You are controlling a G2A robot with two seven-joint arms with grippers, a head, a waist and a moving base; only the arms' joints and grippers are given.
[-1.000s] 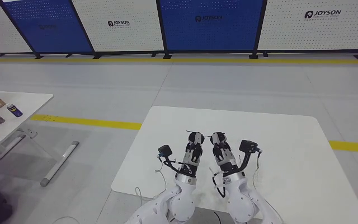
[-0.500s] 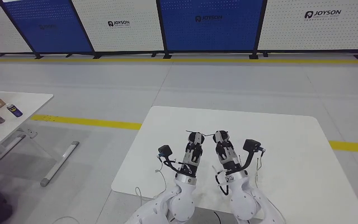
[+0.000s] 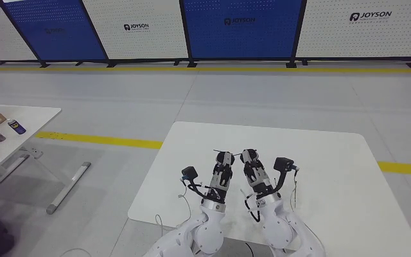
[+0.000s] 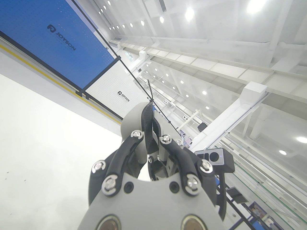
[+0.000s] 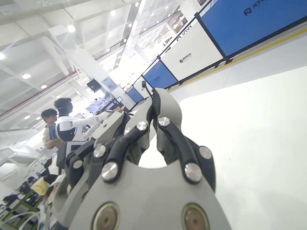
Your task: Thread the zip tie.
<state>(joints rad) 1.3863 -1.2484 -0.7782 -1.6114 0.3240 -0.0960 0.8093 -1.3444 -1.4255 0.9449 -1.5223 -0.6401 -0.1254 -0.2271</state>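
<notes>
L gripper [image 4: 150,108] pressed together, pinching tie [image 4: 149,90]; thin black strip sticks out past its tips; R gripper [image 5: 155,94] likewise clamped on tie, small blocky end poking just beyond its tips; seen from top, both grippers side by side above table [image 3: 334,167], tips near each other, pointing away from robot
</notes>
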